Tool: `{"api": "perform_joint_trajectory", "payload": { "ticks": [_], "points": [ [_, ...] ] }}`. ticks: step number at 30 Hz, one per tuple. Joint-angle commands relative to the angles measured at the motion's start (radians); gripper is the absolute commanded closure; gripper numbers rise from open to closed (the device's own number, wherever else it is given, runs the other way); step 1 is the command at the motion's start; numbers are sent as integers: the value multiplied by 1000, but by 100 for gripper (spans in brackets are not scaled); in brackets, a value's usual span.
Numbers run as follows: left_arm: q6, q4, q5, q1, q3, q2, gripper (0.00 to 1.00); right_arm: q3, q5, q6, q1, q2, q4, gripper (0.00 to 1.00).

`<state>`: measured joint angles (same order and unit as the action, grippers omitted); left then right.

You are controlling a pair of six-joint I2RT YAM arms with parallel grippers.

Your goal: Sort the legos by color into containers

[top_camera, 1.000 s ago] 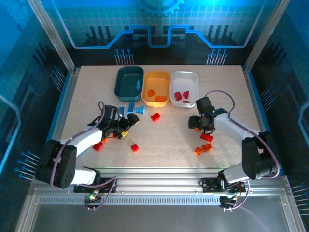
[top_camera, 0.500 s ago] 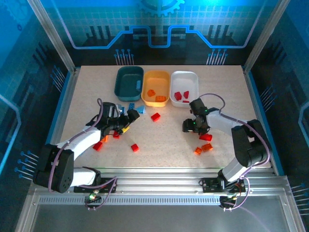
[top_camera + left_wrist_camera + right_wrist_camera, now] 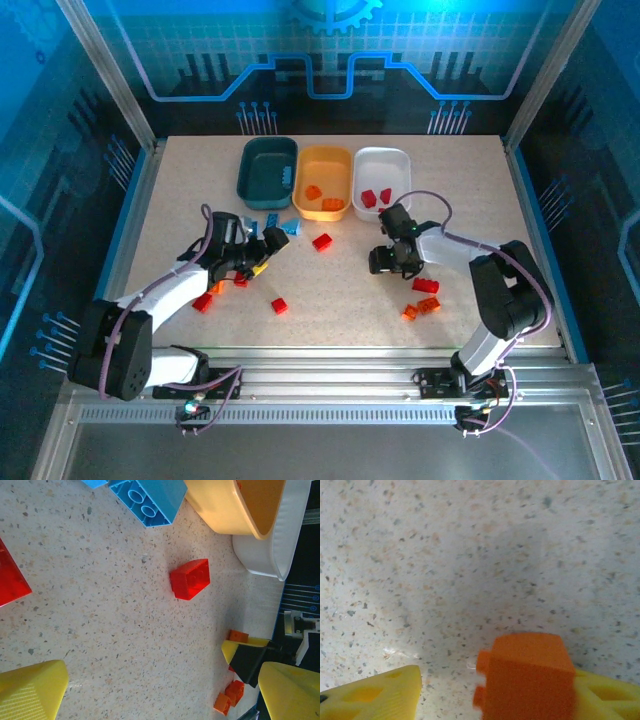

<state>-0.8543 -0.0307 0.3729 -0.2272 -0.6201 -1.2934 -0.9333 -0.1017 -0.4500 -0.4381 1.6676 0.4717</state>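
Over table below white tray: right gripper brought closer, fingers narrowed around orange brick, gap left at one finger, not pinched yet. Left gripper kept spread wide. Drop-off likely next.

Three trays (teal, orange, white), loose bricks nearby

Three trays at twelve o'clock, two arms, at least six red bricks, at least five orange bricks, about four blue bricks
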Motion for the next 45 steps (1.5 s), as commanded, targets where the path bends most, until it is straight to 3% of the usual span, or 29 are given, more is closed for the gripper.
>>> {"api": "perform_joint_trajectory", "payload": {
  "ticks": [1,6,15,21,26,29,33,39,45],
  "points": [
    [29,-25,20,-1,-6,32,1,-26,-50,18,-7,35,30,32],
    [27,-27,20,-1,0,32,1,-68,-76,7,-13,79,47,35],
    [42,-56,11,0,0,50,1,-92,-115,15,-23,91,44,62],
    [52,-109,-29,11,-14,82,1,-140,-137,24,-88,-17,105,64],
    [26,-211,-76,96,-21,118,1,-278,-108,38,-158,-64,109,63],
    [6,-278,-69,183,-14,127,1,-382,-37,85,-181,16,28,63],
    [20,-351,-34,265,-3,166,1,-574,-49,149,-177,188,-14,63],
    [47,-421,-35,279,12,254,1,-888,-70,193,-146,441,72,62],
    [64,-430,-3,279,15,295,1,-1012,-55,169,-134,566,99,58]
  ]
}}
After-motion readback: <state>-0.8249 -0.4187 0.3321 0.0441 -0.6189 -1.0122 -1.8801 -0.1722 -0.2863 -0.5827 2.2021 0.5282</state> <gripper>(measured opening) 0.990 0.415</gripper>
